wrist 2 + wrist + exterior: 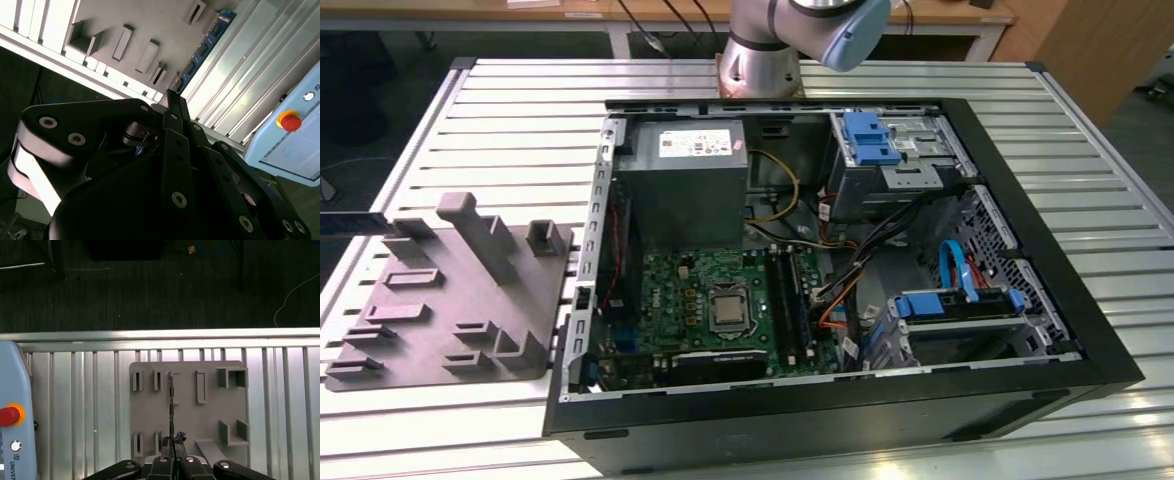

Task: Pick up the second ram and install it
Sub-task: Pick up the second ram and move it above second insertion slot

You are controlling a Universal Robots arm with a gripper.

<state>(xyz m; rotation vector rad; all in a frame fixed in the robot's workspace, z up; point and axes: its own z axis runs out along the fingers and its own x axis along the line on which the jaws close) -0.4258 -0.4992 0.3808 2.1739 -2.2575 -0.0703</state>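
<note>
Over at the grey fixture tray (150, 415), the gripper (171, 100) is clenched on one end of the second ram (204, 49), which looks liable to pivot or slip loose.

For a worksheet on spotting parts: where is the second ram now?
The second ram sticks out from the gripper, which is shut on its near end, above the grey holder tray, at the exterior view's left edge.

Robotics lab or workshop. A slatted aluminium table (480, 100) is carrying an opened computer case (1067, 330) and a grey fixture plate (454, 320); a teach pendant (15, 410) (red stop button (290, 121)) is sitting alongside, wooden desks (587, 15) standing behind.
</note>
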